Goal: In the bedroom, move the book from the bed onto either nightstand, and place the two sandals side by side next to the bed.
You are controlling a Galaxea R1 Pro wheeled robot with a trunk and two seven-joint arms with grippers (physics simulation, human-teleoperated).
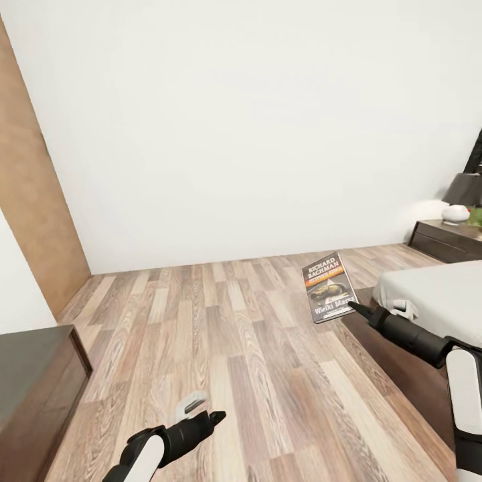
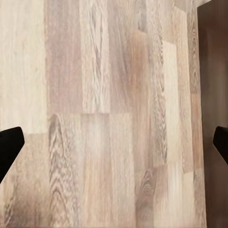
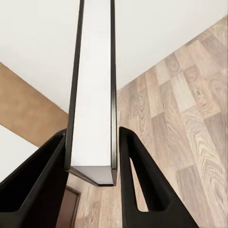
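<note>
So the small thin paperback book with the dark cover, white lettering and orange band (image 1: 329, 287) is held up in the air by the right gripper (image 1: 353, 309), pinched at its lower edge. In the right wrist view the book (image 3: 93, 95) is seen edge-on, clamped between the two black fingers (image 3: 137, 175), which are closed tight on it. It's presumably carried upright like that so it clears the off-white mattress of the big bed (image 1: 438, 294), just beside those fingers.

The left gripper (image 1: 213, 418) is hung low over the wood-plank floor (image 1: 221, 328) with nothing in it; its fingers (image 2: 9, 147) are spread wide apart.

A dark-brown wooden nightstand (image 1: 445, 242) is seen well beyond the right fingers, another dark cabinet (image 1: 33, 375) near the left ones. Either looks like a fair drop-off spot.
</note>
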